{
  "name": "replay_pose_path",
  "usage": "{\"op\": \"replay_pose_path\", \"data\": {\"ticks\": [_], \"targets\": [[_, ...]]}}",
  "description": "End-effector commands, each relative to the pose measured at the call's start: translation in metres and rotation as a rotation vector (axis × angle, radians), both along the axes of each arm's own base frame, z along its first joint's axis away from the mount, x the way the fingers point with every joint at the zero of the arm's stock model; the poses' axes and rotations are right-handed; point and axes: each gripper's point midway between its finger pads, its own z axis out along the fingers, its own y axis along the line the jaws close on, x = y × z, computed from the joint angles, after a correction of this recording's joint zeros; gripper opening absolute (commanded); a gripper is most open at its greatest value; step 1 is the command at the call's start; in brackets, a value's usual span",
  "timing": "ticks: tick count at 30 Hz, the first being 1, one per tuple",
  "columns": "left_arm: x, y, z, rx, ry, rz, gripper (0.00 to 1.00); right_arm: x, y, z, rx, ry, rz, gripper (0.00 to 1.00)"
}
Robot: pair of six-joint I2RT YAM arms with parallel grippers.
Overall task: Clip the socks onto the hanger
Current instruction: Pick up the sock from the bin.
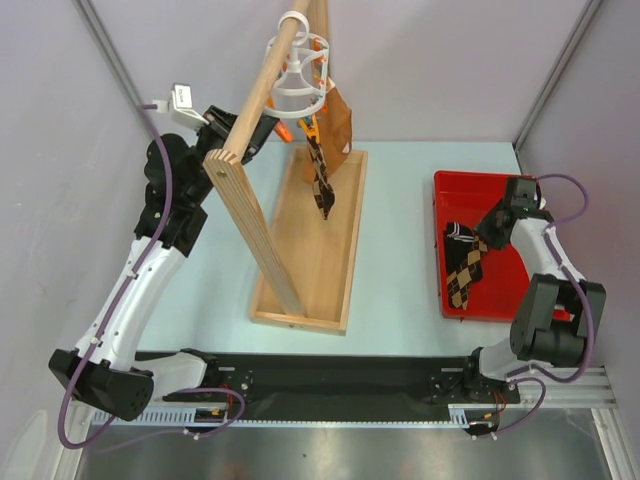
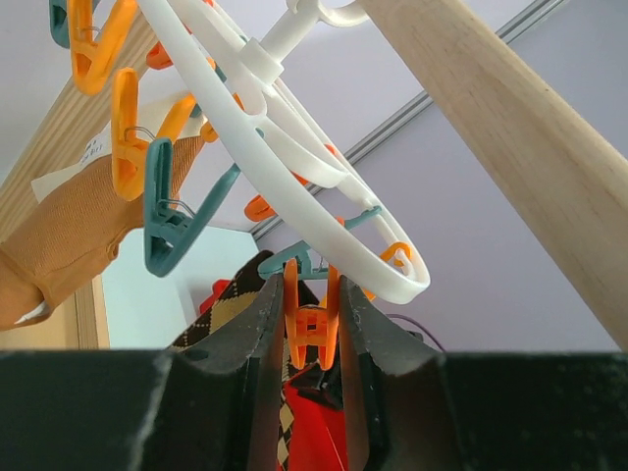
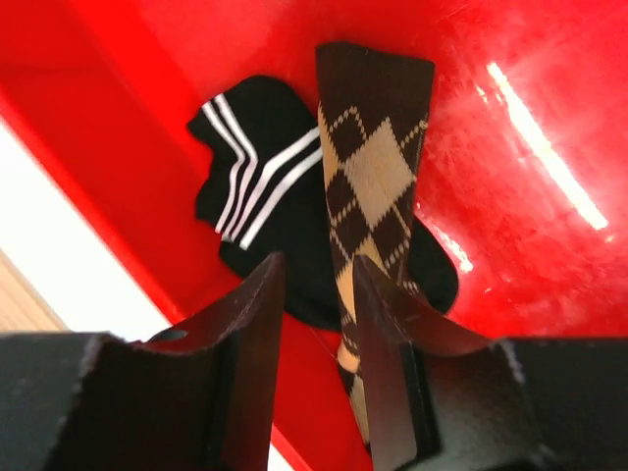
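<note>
The white ring hanger (image 1: pixel 297 78) hangs by its hook from the wooden pole (image 1: pixel 262 88), with orange and teal pegs below it. A tan sock (image 1: pixel 341 122) and an argyle sock (image 1: pixel 320 178) hang from it. My left gripper (image 1: pixel 268 128) is at the hanger; in the left wrist view (image 2: pixel 309 289) it is shut on an orange peg (image 2: pixel 312 329), pressing both its handles. A second argyle sock (image 1: pixel 465 272) and the black striped sock (image 1: pixel 460 233) lie in the red tray (image 1: pixel 480 188). My right gripper (image 3: pixel 319 267) is open just above them, the argyle sock (image 3: pixel 378 177) by its right finger.
The pole rests on a slanted wooden board (image 1: pixel 250 225) standing in a wooden base tray (image 1: pixel 330 270) in the middle of the table. The red tray's left wall (image 3: pixel 88 167) is close to my right gripper. Grey walls enclose the table on three sides.
</note>
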Motion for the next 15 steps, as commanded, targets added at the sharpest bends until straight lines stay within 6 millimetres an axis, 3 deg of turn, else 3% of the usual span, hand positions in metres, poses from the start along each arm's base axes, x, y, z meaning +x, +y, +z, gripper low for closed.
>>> {"op": "replay_pose_path", "data": {"ticks": [1, 10, 15], "targets": [[-0.01, -0.001, 0.009, -0.016, -0.031, -0.015, 0.0, 0.033, -0.013, 0.008, -0.059, -0.076, -0.07, 0.38], [-0.011, 0.0, 0.004, -0.003, -0.023, -0.01, 0.0, 0.047, -0.021, -0.035, -0.081, 0.019, -0.104, 0.38], [-0.011, 0.0, 0.005, -0.004, -0.024, -0.013, 0.0, 0.047, -0.026, -0.047, -0.098, 0.051, -0.121, 0.38]]}}
